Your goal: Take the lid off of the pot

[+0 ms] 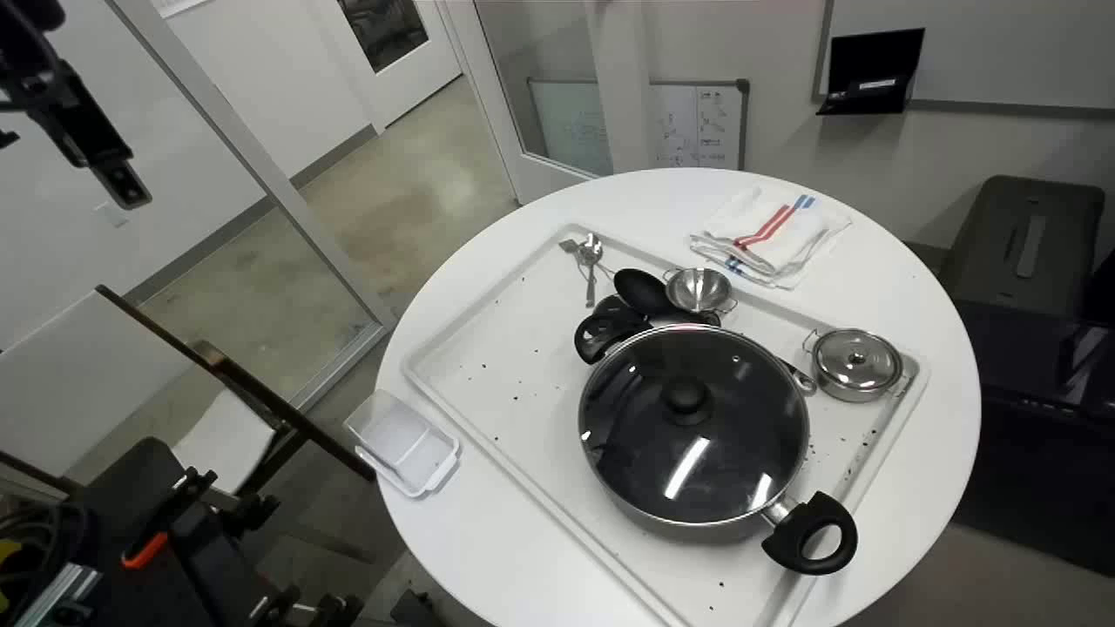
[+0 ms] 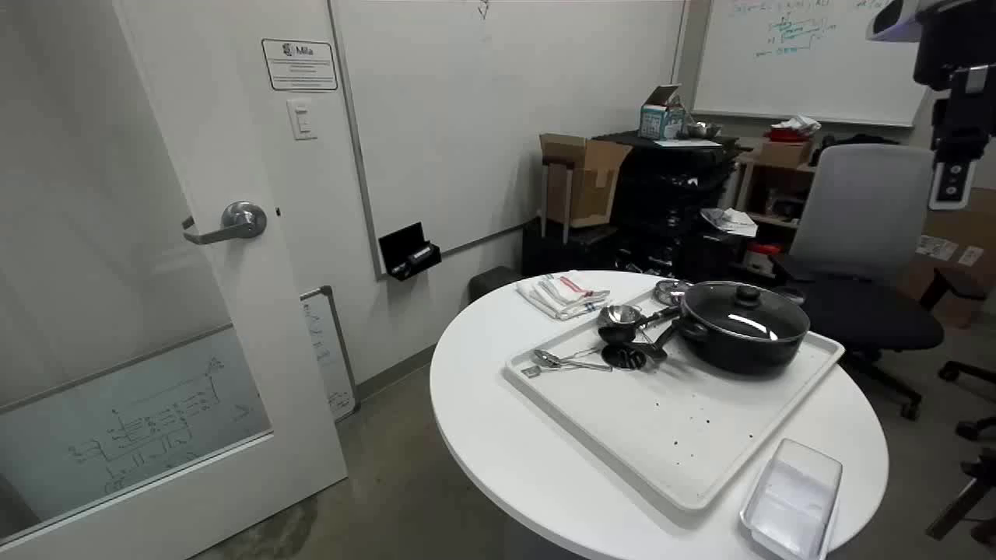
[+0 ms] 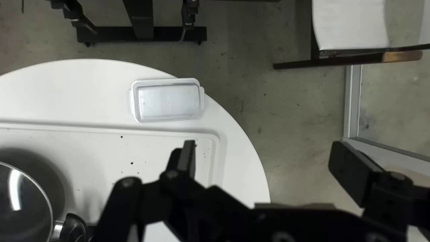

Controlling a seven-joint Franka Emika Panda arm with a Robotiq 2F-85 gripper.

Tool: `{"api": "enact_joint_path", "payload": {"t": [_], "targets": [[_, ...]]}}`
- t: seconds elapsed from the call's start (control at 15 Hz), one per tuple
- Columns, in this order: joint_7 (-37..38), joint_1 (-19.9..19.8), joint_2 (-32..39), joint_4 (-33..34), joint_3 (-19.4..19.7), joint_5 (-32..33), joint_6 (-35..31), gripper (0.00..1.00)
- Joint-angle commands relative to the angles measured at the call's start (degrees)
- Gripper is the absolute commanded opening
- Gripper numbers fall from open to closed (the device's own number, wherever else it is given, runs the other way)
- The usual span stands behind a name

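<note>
In an exterior view, a round white table (image 2: 521, 451) bore a rimmed tray (image 2: 622, 412), perhaps to catch spills. On it stood a black pot (image 2: 743, 354), its glass lid (image 2: 720, 308) seated on top. In the wrist view, I saw that lid between eight and nine o'clock from my empty gripper (image 3: 262, 148), jaws spread wide, probably to straddle the black knob (image 1: 685, 394).

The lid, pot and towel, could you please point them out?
Lid (image 1: 686, 399), in an exterior view: black knob.
Pot (image 2: 736, 355), in an exterior view: outer wall.
Towel (image 1: 771, 232), in an exterior view: folded top.
</note>
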State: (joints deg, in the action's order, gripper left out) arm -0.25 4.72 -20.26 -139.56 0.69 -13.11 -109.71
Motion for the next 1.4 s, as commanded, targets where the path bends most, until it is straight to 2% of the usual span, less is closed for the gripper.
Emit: {"api": "enact_joint_path", "payload": {"t": [0.0, 0.6, 0.8, 1.13, 1.33], "targets": [[-0.2, -0.8, 0.0, 0.1, -0.7, -0.2, 0.1, 1.0], [0.7, -1.0, 1.0, 0.4, -0.9, -0.1, -0.8, 1.0], [3.9, -2.2, 4.3, 1.4, -1.2, 0.4, -4.6, 1.0], [11.3, -4.6, 11.5, 2.8, -0.9, 0.9, -14.7, 1.0], [15.7, -6.1, 16.2, 4.6, -0.3, 1.4, -17.8, 1.0]]}}
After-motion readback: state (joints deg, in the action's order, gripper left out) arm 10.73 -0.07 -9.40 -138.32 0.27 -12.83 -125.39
